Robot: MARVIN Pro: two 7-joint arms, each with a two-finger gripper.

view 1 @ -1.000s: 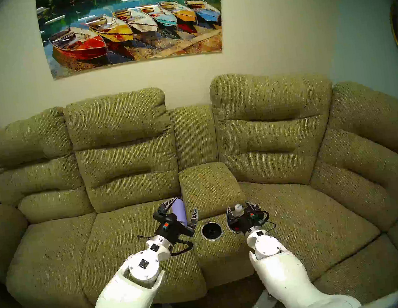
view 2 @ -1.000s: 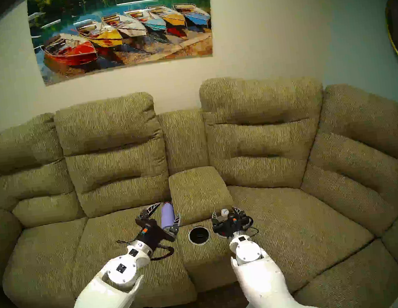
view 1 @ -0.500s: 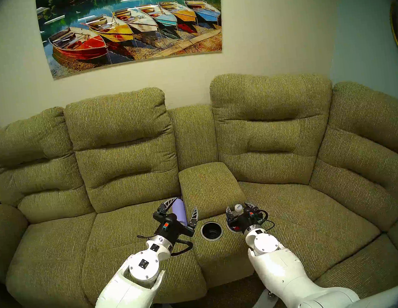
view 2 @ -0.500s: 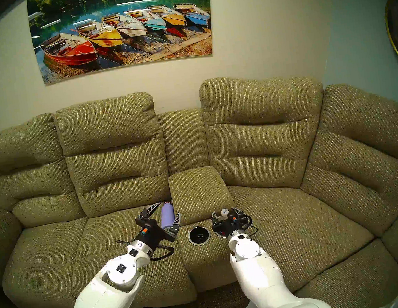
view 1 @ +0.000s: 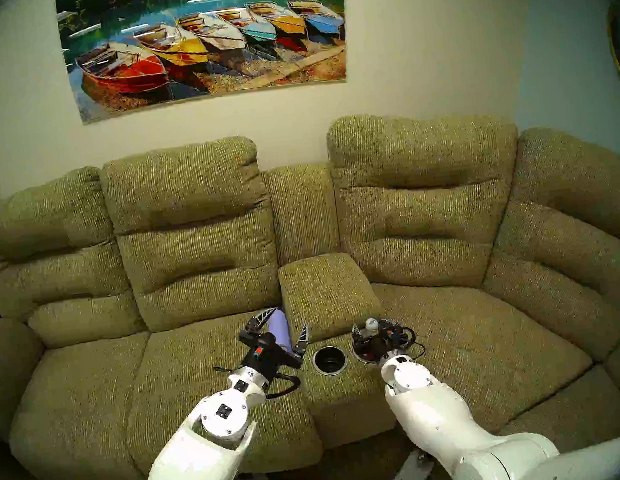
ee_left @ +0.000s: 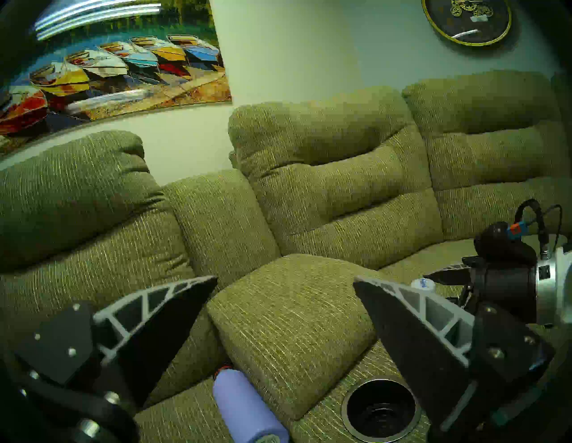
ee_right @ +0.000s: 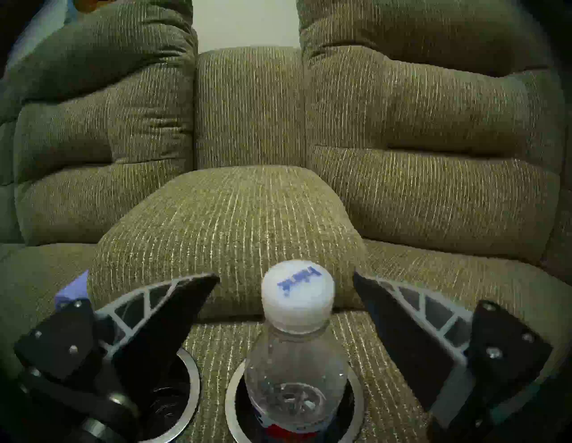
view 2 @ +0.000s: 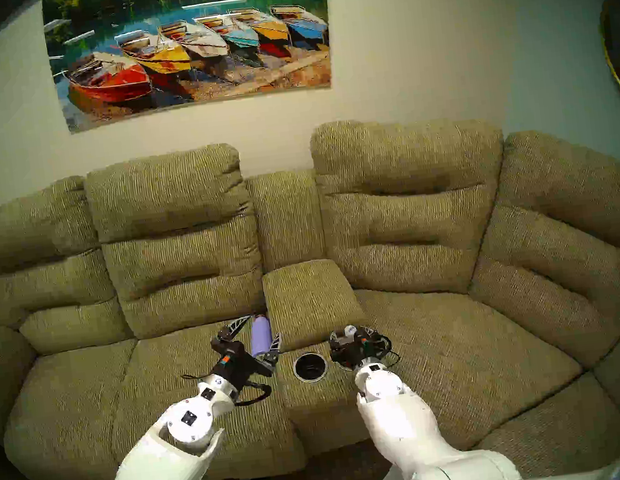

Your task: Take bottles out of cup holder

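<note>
An olive-green ribbed-fabric sofa [view 1: 194, 254] fills the head views, w/ a padded centre console [view 1: 328, 293] set between 2 seats. A boat painting [view 1: 205, 41] is hung on the wall above.

The cup holder [ee_right: 230, 399] is sunk in the console's flat front: 2 round black wells w/ silver rims, side by side. The left well [view 1: 329, 360] is seen empty.

The lavender flask [ee_left: 247, 408] is laid on its side on the left seat cushion, against the console's side wall; matte body, dark cap end pointed toward the backrest.

The clear plastic bottle [ee_right: 294, 380] is stood upright in the right well; white cap w/ blue print, red label strip just visible at the rim.

The left gripper [view 1: 283, 327] is held level above the flask, fingers spread wide, nothing gripped. The right gripper [ee_right: 286, 309] is spread to either side of the bottle's cap & shoulder, pads [ee_right: 182, 312] apart from it.
</note>
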